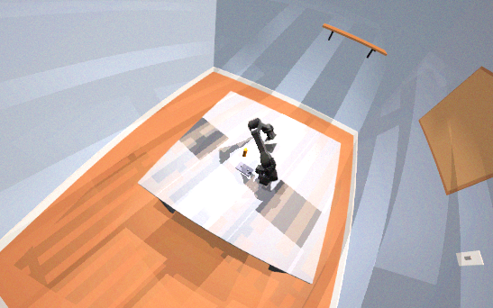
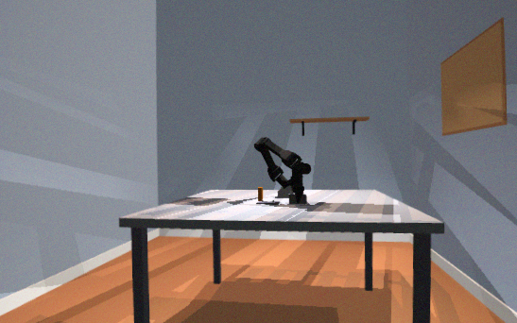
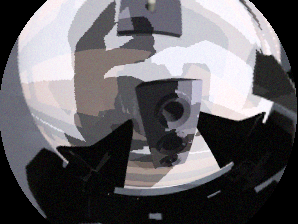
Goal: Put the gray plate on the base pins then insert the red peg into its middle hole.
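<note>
The gray plate (image 3: 189,107) shows three holes in a row in the wrist view and lies between my fingers. My gripper (image 3: 162,117) is open, low over the plate, with a finger on either side; a narrow gap shows at the left finger. The gray base (image 3: 142,25) (image 1: 244,169) lies ahead of the plate, with one light pin visible at the wrist view's top edge. An orange cylinder (image 1: 244,152) (image 2: 260,194) stands upright near the base. No plainly red peg shows, and I cannot tell whether this cylinder is the peg.
A gray wedge-like shape (image 1: 270,147) (image 2: 284,193) is near the arm's mount, and shows dark at the wrist view's right (image 3: 274,77). The white table (image 1: 206,189) (image 2: 198,214) carries patchy shadows. A wall shelf (image 1: 355,40) (image 2: 330,120) is far behind.
</note>
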